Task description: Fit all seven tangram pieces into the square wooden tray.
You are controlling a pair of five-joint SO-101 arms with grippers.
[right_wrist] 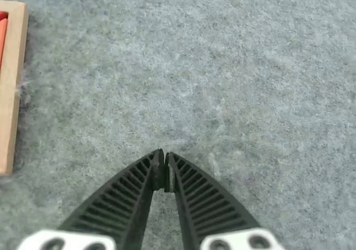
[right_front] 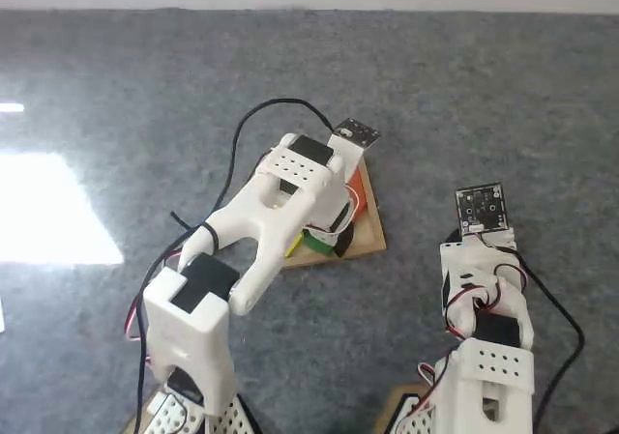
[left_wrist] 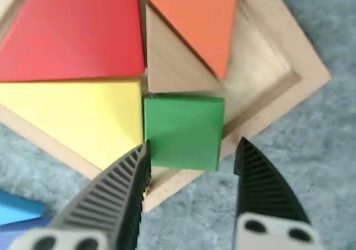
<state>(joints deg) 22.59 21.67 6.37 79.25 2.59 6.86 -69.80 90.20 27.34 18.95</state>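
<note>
Fingers (left_wrist: 119,189) of left gripper (left_wrist: 193,150) are hanging apart astride green square (left_wrist: 183,130), apparently riding tray rim (left_wrist: 278,102); clamping risks popping it out. Right gripper (right_wrist: 165,163) fingers sitting together, idle.

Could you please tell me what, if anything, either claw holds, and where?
Nothing: left claw open astride the green wooden square; right claw shut, empty.

White arms (right_front: 253,223), ribbed black fingers (right_wrist: 127,205) (black cables (right_front: 253,115))

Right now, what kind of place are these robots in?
Probably a robot workbench or lab table: a grey felt cover, a white robot arm beside another with loose wires, and a wooden puzzle tray.
</note>
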